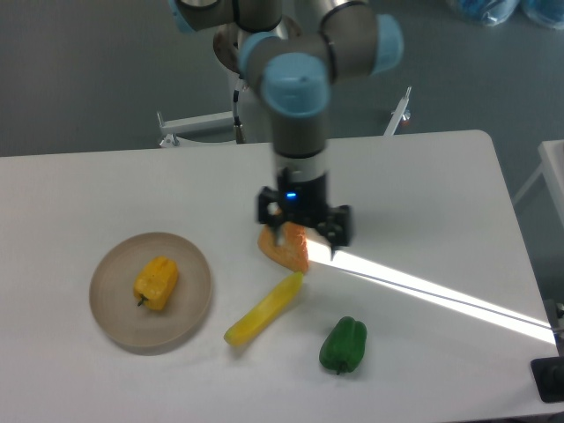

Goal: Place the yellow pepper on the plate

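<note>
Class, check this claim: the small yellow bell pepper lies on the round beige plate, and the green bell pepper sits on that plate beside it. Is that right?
Not quite. The small yellow bell pepper does lie on the round beige plate, but the green bell pepper sits on the white table, well to the plate's right, past the long yellow vegetable. The fixed camera shows it.

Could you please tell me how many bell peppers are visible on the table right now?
2. The yellow pepper lies on the plate at the left; the green pepper sits on the table near the front, right of the long yellow item. None appears hidden.
</note>
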`<move>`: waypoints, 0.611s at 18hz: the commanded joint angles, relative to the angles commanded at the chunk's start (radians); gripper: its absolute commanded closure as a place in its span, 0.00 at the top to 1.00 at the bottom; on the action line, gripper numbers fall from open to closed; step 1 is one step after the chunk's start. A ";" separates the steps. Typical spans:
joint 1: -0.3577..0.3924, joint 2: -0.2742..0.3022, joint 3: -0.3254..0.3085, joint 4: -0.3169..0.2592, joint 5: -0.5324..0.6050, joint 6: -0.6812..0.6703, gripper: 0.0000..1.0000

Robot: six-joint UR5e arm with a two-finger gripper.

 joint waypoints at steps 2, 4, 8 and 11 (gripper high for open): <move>0.011 -0.009 0.012 0.000 0.003 0.034 1.00; 0.019 -0.029 0.032 0.002 0.006 0.037 1.00; 0.011 -0.060 0.060 0.002 0.035 0.034 1.00; 0.009 -0.066 0.060 0.003 0.041 0.036 1.00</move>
